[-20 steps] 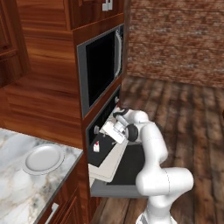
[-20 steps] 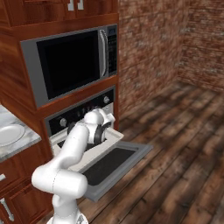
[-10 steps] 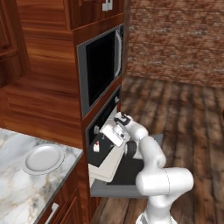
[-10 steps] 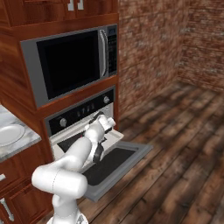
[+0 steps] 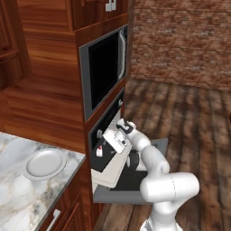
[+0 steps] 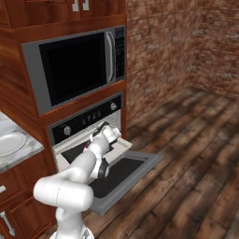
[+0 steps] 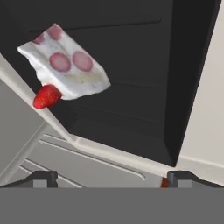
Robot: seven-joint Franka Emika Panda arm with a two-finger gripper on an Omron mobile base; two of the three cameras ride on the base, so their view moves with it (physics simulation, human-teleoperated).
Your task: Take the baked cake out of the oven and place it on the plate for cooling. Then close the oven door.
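The baked cake, a small white piece with pink spots and a red berry at one end, lies on a dark tray pulled out of the open oven. From the left base it is a tiny white-and-red piece on the cream-rimmed tray. My gripper hovers just right of the cake, open, with nothing between its fingertips. The oven door hangs down flat. On the marble counter sits the plate, also visible from the right base.
A microwave with a vertical handle is built in above the oven. Wooden cabinets flank the counter. A brick wall and bare wooden floor lie to the right.
My hand has reached further in over the tray and closer to the cake. The gripper stays open. Cake, tray, door and plate have not moved.
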